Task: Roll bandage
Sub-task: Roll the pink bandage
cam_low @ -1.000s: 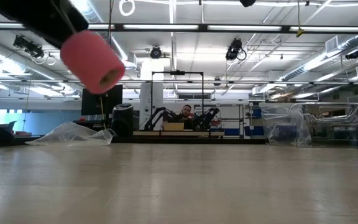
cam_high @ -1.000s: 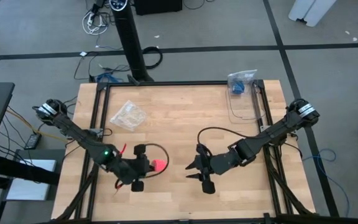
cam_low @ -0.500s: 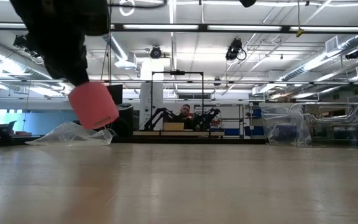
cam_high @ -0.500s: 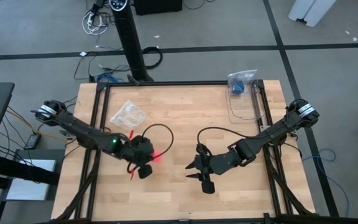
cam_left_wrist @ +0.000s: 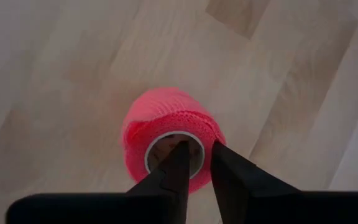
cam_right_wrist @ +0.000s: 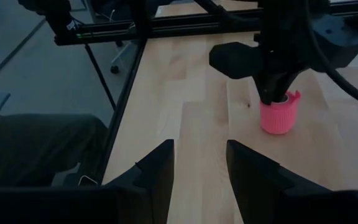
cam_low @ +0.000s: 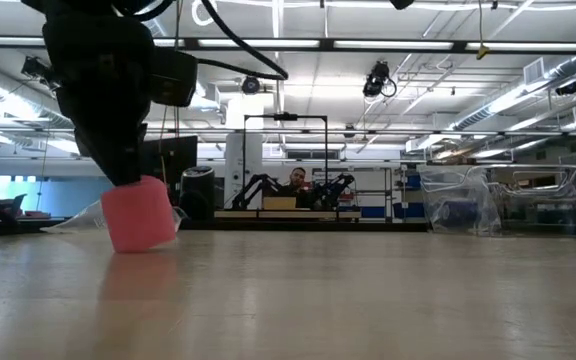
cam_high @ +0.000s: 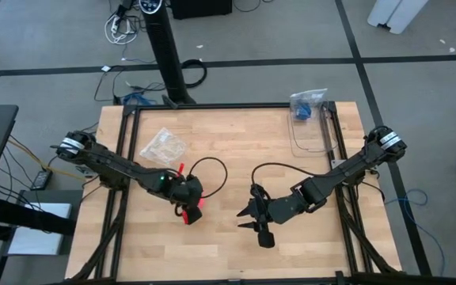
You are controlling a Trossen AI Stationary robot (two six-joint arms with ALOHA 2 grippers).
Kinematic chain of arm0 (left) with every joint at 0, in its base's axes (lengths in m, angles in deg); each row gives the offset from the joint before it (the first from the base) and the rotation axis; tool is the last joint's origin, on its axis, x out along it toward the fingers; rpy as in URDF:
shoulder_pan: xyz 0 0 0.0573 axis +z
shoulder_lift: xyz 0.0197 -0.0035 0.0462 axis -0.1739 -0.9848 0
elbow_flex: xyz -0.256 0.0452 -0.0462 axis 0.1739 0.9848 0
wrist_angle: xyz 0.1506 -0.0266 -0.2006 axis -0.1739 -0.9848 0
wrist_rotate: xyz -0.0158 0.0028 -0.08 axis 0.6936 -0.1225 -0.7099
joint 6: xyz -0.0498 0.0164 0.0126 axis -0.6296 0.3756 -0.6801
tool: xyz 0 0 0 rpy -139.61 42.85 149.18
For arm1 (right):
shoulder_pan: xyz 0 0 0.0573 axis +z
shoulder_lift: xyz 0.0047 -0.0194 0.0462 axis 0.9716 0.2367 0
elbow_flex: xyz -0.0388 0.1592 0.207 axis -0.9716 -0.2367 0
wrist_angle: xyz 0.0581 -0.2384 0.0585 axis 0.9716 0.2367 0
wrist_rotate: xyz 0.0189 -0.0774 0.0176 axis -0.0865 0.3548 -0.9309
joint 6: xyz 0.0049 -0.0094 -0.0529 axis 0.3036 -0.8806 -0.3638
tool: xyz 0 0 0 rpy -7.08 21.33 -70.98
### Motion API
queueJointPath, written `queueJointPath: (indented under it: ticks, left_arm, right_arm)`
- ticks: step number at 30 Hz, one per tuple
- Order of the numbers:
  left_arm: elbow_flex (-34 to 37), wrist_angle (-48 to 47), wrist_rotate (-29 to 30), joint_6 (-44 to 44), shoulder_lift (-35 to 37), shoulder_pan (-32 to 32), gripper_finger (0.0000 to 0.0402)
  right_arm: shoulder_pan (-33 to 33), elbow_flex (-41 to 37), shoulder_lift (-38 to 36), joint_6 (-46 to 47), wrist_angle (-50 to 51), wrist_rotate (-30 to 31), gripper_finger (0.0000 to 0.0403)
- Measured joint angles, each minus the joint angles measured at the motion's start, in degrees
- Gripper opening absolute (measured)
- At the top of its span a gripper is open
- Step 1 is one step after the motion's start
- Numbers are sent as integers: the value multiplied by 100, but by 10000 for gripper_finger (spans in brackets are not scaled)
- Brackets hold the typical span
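While the bandage (cam_low: 138, 214) stands upright (rolled), left hand (cam_left_wrist: 194, 163) straddles its rim.

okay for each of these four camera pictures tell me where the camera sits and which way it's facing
High: overhead, straight down; both arms, left pincer, right pincer.
Low: tabletop height, level; bandage roll standing under left arm.
Left wrist: looks down its fingers astride the roll's rim.
Right wrist: past its open fingers toward the roll.
All four share the roll.

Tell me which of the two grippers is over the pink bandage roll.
The left gripper: it points down onto the pink bandage roll standing on the table. The right gripper hovers apart, empty.
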Motion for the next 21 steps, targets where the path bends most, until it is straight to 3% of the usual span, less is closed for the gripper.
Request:
queueJointPath:
  ticks: [7,14,21]
  left_arm:
    - [-546,-815,317,5,-1,2,50]
    - [-600,-839,354,14,2,15,57]
    - [-841,-1315,222,586,2,66,50]
  right_arm:
    - [11,0,0,-2,4,0,148]
    - [15,0,0,-2,11,-2,148]
    - [22,0,0,-2,72,-2,148]
